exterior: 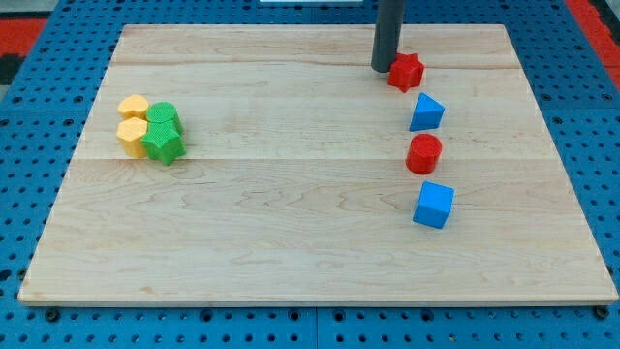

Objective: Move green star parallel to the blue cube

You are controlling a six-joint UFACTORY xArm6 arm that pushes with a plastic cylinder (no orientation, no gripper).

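Risk first: our green star-shaped block (164, 145) sat jammed in a tight cluster w/ a green rounded block (163, 116) just above it and one yellow hexagonal and one yellow heart-shaped block touching on the view's left side. Any push into that cluster prob drags the neighbours along, or the star rotates off the rod and slips sideways. We'd judge a clean contact needs an approach from the star's left or bottom face, and the yellows blocked the left.

Second risk: the target, the blue cube (433, 205), was well apart from the star, toward the view's right and a bit lower. Long slide across the bare wooden board (291, 242), so lots of room for drift. Overshoot could also knock the red cylinder (423, 153) just above the cube.

No claw on this rig, nothing to spread or pinch, just a dark rod. Our tip (384, 69) was far from the star, up at the view's top right, touching or just beside the red star-shaped block (406, 72); can't tell which. A blue wedge-like block (425, 112) sat below that. Moving off carelessly could nudge the red star.
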